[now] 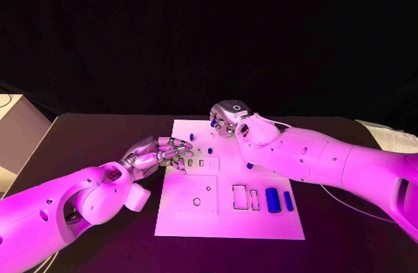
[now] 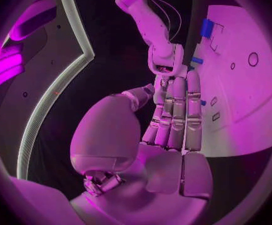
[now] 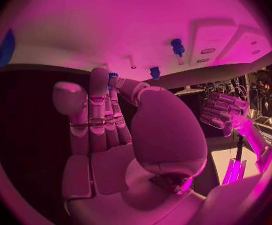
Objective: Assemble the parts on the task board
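Task board (image 1: 228, 224) is lying flat in the middle of the black tabletop (image 1: 96, 134), a white plate with several cutouts and a few holes in it. Blue parts are sitting on it: two rod-shaped ones (image 1: 272, 199) are lying side by side near the right edge, just beside a pair of rectangular slots (image 1: 240, 197), and a smaller blue piece (image 1: 250, 165) is peeking out from under the right forearm. A small blue peg (image 1: 191, 138) is standing near the far left of the board, next to the left hand.

Right hand (image 1: 228, 118) is hovering over the far edge of the board, and in the right wrist view its fingers (image 3: 100, 110) are lying straight and pressed together with a small blue part (image 3: 113, 75) sitting at the fingertips, thumb meeting it there, so it looks like it's pinching that piece.

Left hand (image 1: 162, 153) is sitting over the board's left edge with its fingers (image 2: 176, 110) straight and close together, thumb alongside, nothing in them as far as I can see.
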`<control>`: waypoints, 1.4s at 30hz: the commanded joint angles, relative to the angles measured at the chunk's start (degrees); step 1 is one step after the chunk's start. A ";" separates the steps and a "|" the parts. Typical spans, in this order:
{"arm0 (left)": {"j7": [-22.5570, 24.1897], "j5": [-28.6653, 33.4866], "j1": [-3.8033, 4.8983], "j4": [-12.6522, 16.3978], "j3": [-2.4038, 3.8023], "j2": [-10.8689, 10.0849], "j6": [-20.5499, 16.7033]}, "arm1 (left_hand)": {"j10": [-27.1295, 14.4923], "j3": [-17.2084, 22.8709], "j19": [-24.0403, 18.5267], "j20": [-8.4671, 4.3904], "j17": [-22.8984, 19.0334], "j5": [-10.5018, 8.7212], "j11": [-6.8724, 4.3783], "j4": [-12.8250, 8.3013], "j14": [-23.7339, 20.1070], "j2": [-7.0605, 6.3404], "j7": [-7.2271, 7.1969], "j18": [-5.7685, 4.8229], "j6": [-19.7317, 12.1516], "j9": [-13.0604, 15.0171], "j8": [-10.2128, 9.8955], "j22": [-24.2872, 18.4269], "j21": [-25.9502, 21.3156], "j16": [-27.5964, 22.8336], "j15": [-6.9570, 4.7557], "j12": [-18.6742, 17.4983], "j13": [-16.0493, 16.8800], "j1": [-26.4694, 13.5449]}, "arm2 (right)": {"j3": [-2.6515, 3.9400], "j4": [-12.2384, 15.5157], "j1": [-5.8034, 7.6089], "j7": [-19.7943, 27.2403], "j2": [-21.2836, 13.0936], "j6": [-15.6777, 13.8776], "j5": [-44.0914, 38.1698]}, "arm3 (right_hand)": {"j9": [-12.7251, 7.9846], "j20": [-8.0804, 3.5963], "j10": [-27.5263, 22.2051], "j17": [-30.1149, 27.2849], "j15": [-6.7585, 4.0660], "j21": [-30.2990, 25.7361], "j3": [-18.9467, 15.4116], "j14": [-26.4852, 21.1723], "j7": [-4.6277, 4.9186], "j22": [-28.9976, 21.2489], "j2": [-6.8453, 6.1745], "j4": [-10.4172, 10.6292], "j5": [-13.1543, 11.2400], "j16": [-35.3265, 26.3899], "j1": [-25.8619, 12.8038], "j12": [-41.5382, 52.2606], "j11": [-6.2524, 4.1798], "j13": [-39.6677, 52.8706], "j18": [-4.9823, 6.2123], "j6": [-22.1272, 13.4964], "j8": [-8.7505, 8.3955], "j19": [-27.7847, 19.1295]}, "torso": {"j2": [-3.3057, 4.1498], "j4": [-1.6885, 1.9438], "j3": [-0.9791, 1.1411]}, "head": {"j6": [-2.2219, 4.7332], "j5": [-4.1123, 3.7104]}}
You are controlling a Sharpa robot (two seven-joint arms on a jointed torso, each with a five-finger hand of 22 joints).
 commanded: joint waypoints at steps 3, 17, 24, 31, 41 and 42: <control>0.25 -0.11 0.04 0.12 0.04 0.04 0.68 | -0.26 0.04 -0.19 0.20 -0.09 0.08 -0.11 0.19 -0.13 -0.03 1.13 0.81 -0.31 0.07 -0.22 -0.06 -0.33 -0.21 -0.03 -0.40 -0.06 -0.31 | -0.18 -0.23 -0.32 -0.30 0.13 3.10 -0.63 | -0.01 0.06 -0.17 -0.10 0.15 0.01 -0.17 -0.49 0.11 -0.16 -0.51 0.14 -0.34 0.39 -0.39 0.29 -0.32 -0.12 -1.04 -0.60 -0.50 0.86 | 0.00 -0.05 0.00 | -0.04 0.05; 0.22 -0.11 0.04 -0.09 0.04 -0.03 0.71 | -0.26 -0.04 -0.05 0.19 -0.12 0.08 -0.10 0.17 -0.08 -0.05 1.13 0.81 -0.37 0.13 -0.18 -0.24 -0.53 -0.35 -0.03 -0.41 -0.10 -0.29 | -0.19 -0.24 -0.33 -1.79 0.11 1.50 -1.71 | 0.01 0.11 -0.27 -0.12 0.19 0.15 -0.11 -0.53 0.15 0.07 -0.60 0.21 -0.15 0.47 -0.52 0.38 -0.29 -0.16 -1.07 -0.64 -0.57 0.82 | 0.01 -0.15 0.00 | -0.02 0.17; 0.18 -0.11 0.04 -0.28 0.04 -0.07 0.77 | -0.26 -0.04 -0.05 0.19 -0.12 0.08 -0.10 0.17 -0.08 -0.05 1.13 0.81 -0.37 0.13 -0.18 -0.24 -0.53 -0.35 -0.03 -0.41 -0.10 -0.29 | -0.19 -0.08 -0.34 -2.14 0.05 0.17 -2.04 | 0.02 0.12 -0.26 -0.12 0.19 0.15 -0.10 -0.54 0.15 0.08 -0.68 0.23 0.02 0.51 -0.58 0.41 -0.29 -0.16 -1.06 -0.62 -0.58 0.81 | 0.03 -0.05 0.02 | -0.09 0.11; 0.13 -0.11 0.04 -0.45 0.04 -0.09 0.80 | -0.26 -0.04 -0.05 0.19 -0.12 0.08 -0.10 0.17 -0.08 -0.05 1.13 0.81 -0.37 0.13 -0.18 -0.24 -0.53 -0.35 -0.03 -0.41 -0.10 -0.29 | -0.19 0.26 -0.35 -2.16 -0.09 -1.50 -2.23 | 0.05 0.13 -0.24 -0.13 0.19 0.13 -0.11 -0.56 0.16 0.05 -0.79 0.23 0.21 0.55 -0.64 0.44 -0.30 -0.16 -1.05 -0.56 -0.57 0.79 | 0.03 -0.07 0.01 | -0.09 0.16; 0.02 -0.11 0.04 -0.57 0.04 -0.10 0.97 | -0.26 -0.04 -0.05 0.19 -0.12 0.08 -0.10 0.17 -0.08 -0.05 1.13 0.81 -0.37 0.13 -0.18 -0.24 -0.53 -0.35 -0.03 -0.41 -0.10 -0.29 | -0.19 0.49 -0.36 -2.21 -0.26 -2.07 -2.29 | 0.06 0.13 -0.21 -0.13 0.19 0.15 -0.11 -0.57 0.15 0.09 -0.83 0.22 0.26 0.56 -0.65 0.47 -0.31 -0.16 -1.05 -0.53 -0.57 0.78 | 0.07 -0.05 0.00 | -0.16 0.22; 0.01 -0.11 0.04 -0.59 0.04 -0.11 0.97 | -0.26 -0.04 -0.05 0.19 -0.12 0.08 -0.10 0.17 -0.08 -0.05 1.13 0.81 -0.37 0.13 -0.18 -0.24 -0.53 -0.35 -0.03 -0.41 -0.10 -0.29 | -0.19 0.51 -0.36 -2.21 -0.27 -2.03 -2.29 | 0.06 0.13 -0.21 -0.13 0.19 0.15 -0.11 -0.57 0.15 0.09 -0.83 0.22 0.26 0.56 -0.65 0.47 -0.31 -0.16 -1.05 -0.53 -0.57 0.78 | 0.07 -0.05 0.00 | -0.16 0.22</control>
